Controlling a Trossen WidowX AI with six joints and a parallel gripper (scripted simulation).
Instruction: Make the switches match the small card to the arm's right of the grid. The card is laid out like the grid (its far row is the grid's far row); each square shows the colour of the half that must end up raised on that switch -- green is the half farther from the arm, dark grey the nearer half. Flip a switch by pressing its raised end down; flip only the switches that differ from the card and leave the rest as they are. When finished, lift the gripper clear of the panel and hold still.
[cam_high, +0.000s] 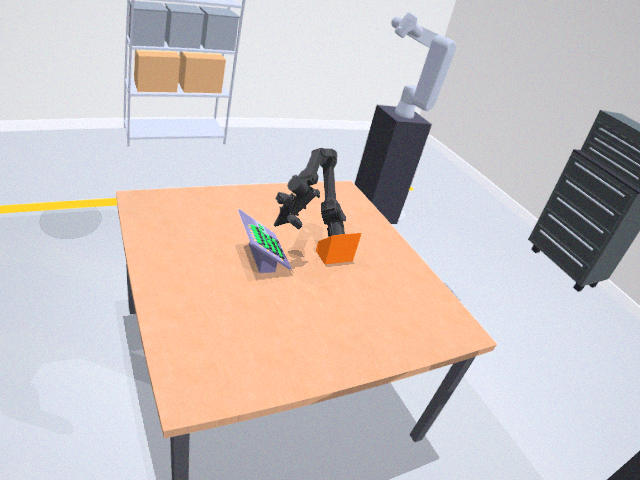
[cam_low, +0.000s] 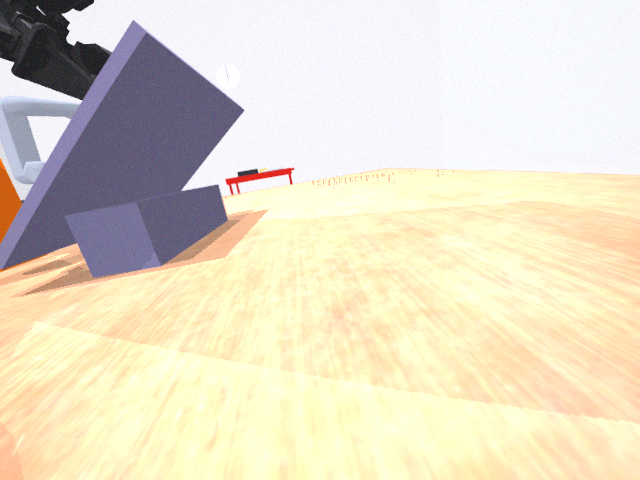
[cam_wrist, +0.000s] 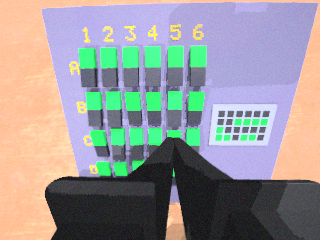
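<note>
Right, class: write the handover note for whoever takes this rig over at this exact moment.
Gripper: shut, holding nothing, tip in front of row C near columns 4 and 5; contact cannot be confirmed.
Switch panel: tilted on its stand on the table, grid labelled 1 to 6 and A to D.
Card: on the panel, to the arm's right of the grid.
Done: cannot tell which switches already match; row D is mostly hidden by the fingers.
Left: compare each switch with the card, press only the mismatches, lift clear, hold still.
</note>
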